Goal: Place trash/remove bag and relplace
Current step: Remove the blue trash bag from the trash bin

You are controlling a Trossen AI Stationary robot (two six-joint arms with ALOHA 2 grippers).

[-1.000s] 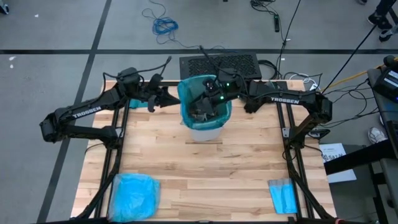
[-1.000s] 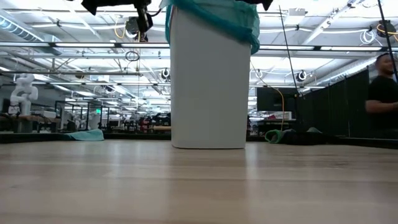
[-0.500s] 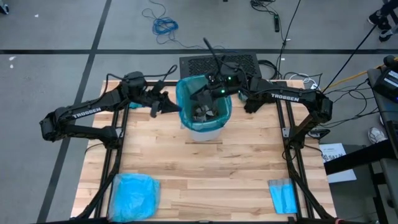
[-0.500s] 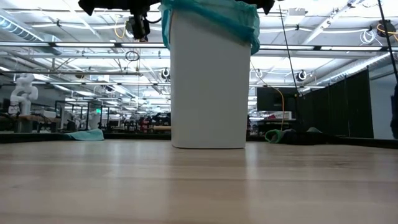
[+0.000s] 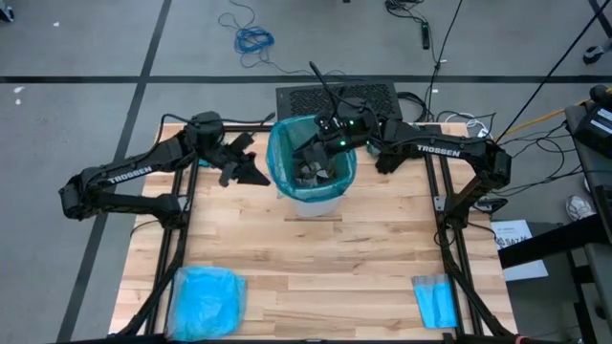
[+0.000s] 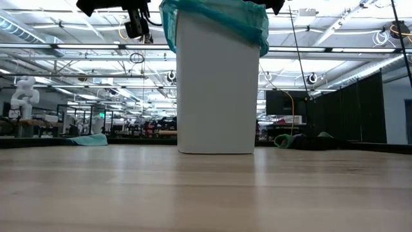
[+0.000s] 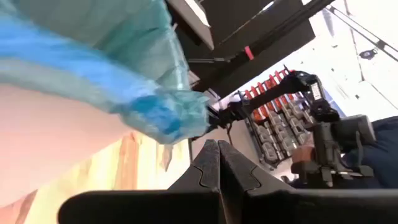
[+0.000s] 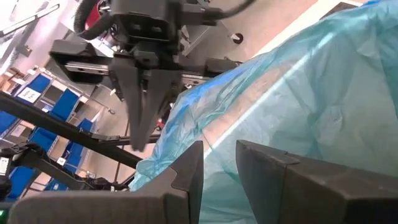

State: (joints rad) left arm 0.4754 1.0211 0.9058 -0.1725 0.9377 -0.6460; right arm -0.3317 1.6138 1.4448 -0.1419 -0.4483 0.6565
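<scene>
A white bin stands toward the far edge of the wooden table, and I place everything else from it. The teal-green bag lines the bin, its edge folded out over the rim and hanging a little way down the white wall, as the low view shows. The trash lies inside the bag, a dark heap of crumpled scraps seen from above. My left hand hangs just beside the bin's left rim, level with the top of the bag; its fingers are pressed together with nothing between them, and a bunched fold of the bag's edge sits just ahead of their tips. My right hand is over the far right part of the bin's mouth, reaching in from the right. Its fingers stand a little apart, with the stretched plastic of the bag right in front of them; I cannot tell whether they pinch it. On the near side of the table, well apart from the bin, a paler sky-blue plastic bag lies to the left and a small folded blue sheet to the right.
</scene>
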